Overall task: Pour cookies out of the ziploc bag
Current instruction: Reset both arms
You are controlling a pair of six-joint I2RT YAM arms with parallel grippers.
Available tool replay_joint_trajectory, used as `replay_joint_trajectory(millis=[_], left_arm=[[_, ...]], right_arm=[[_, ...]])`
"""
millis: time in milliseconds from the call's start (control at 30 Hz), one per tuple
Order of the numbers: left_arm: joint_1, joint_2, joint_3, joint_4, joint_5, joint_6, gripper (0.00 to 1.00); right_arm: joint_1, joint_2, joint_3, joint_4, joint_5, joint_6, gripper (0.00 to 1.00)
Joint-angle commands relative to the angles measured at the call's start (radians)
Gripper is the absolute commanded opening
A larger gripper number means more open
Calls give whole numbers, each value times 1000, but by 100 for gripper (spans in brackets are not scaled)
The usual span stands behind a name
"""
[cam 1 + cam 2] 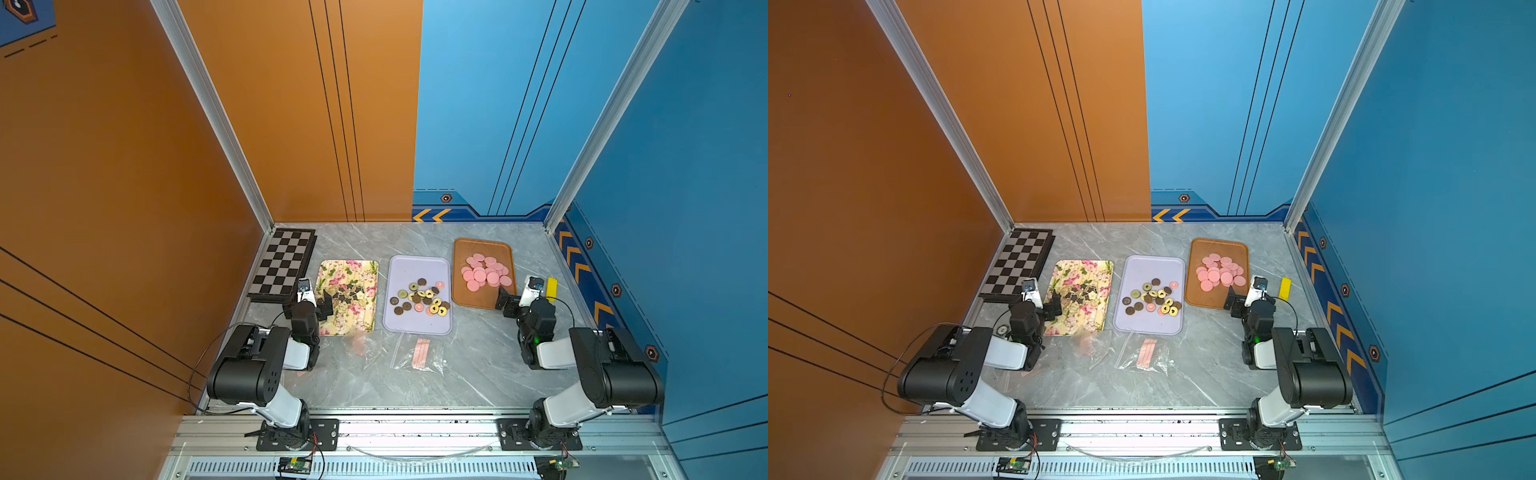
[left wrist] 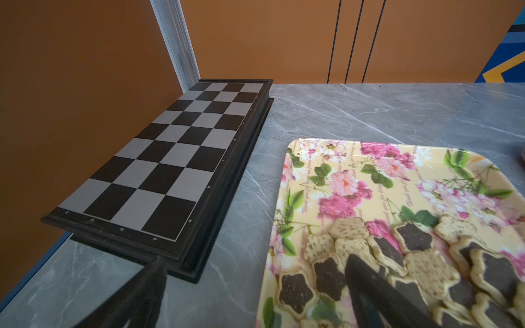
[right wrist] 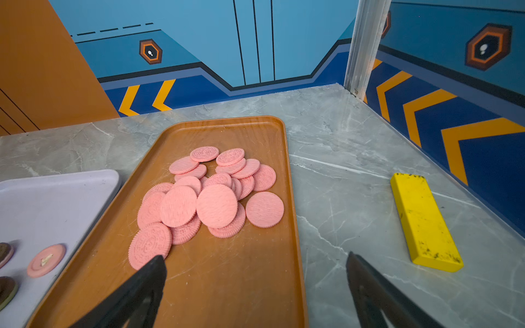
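Note:
The cookies lie on three trays in both top views. Star-shaped ones (image 1: 345, 293) (image 2: 412, 241) are on the floral tray (image 1: 365, 270), mixed rounds (image 1: 422, 297) on the lilac tray (image 1: 419, 266), and pink discs (image 1: 484, 272) (image 3: 216, 204) on the brown tray (image 3: 227, 284). A clear ziploc bag (image 1: 417, 353) (image 1: 1144, 353) lies flat and crumpled on the table in front of the lilac tray. My left gripper (image 1: 326, 302) (image 2: 254, 259) hangs open over the floral tray's left edge. My right gripper (image 1: 508, 301) (image 3: 255, 256) is open over the brown tray's near right edge. Neither holds anything.
A folded chessboard (image 1: 284, 266) (image 2: 170, 159) lies against the left wall beside the floral tray. A yellow block (image 1: 551, 287) (image 3: 423, 221) rests by the right wall. A second faint clear bag (image 1: 357, 345) lies in front of the floral tray. Walls close three sides.

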State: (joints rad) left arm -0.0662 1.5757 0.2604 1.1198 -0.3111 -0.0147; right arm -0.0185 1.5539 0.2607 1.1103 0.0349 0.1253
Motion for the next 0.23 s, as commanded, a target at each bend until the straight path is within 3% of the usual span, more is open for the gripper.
replay_joint_trajectory(millis=[0,100,200], left_arm=[[-7,-1,13,28,-34,12,98],[-13,0,14,29,18,34,98],[-28,-11,-12,60,-62,20,98]], right_arm=[[2,-6,-6,28,39,-24,100],[5,-10,-15,39,36,-33,100],[9,-8,-29,65,39,-35,100]])
